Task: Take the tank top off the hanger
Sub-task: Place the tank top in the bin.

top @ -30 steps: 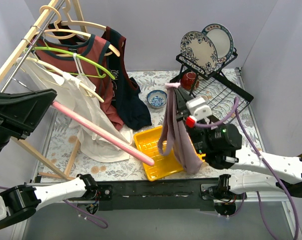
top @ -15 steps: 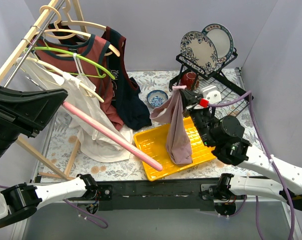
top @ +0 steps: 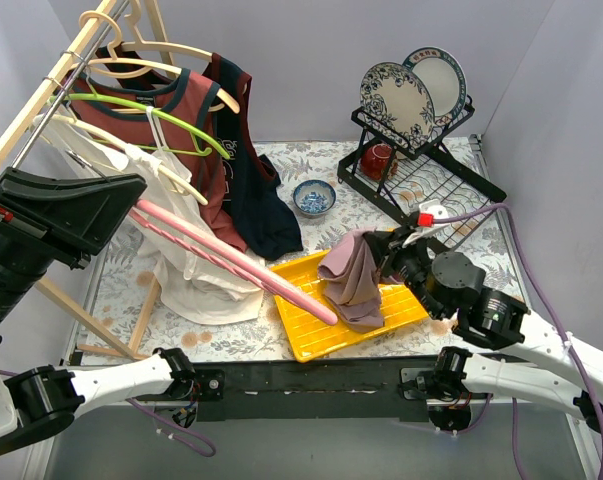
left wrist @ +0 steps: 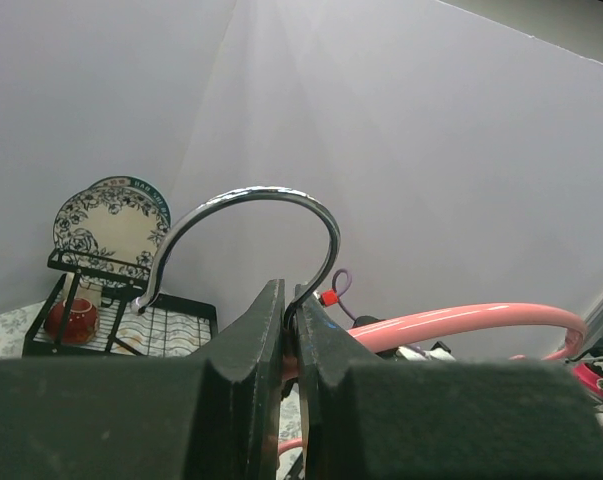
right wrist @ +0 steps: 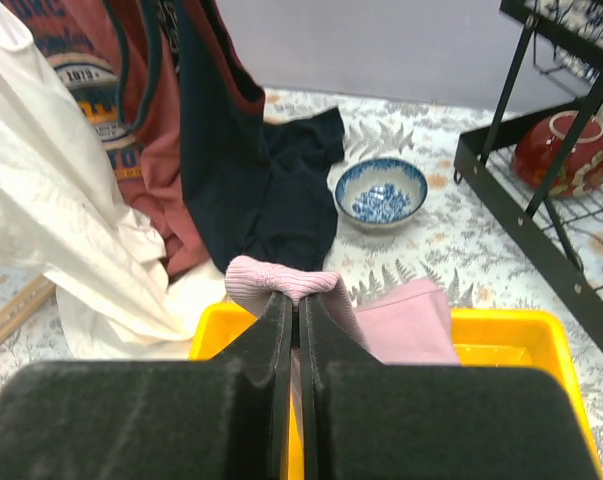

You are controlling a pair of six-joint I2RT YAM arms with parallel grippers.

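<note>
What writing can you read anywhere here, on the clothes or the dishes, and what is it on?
"1975", or something close: maroon tank top, small and blurred, so not certain.
Larger letters above it on the same top: cut off by the picture edge, unreadable.
White print on the navy tank top: too small to read.
Plates and blue bowl: patterns only, no words.

A black wire dish rack [top: 431, 185] is seen at the far right, with two patterned plates [top: 396, 95] stood in it and a red vessel [top: 379, 158] — perhaps a cup — below. A blue bowl [top: 313, 196] is set beside a navy garment [top: 256, 195] — a yellow tray [top: 311, 338] lies nearer.
</note>
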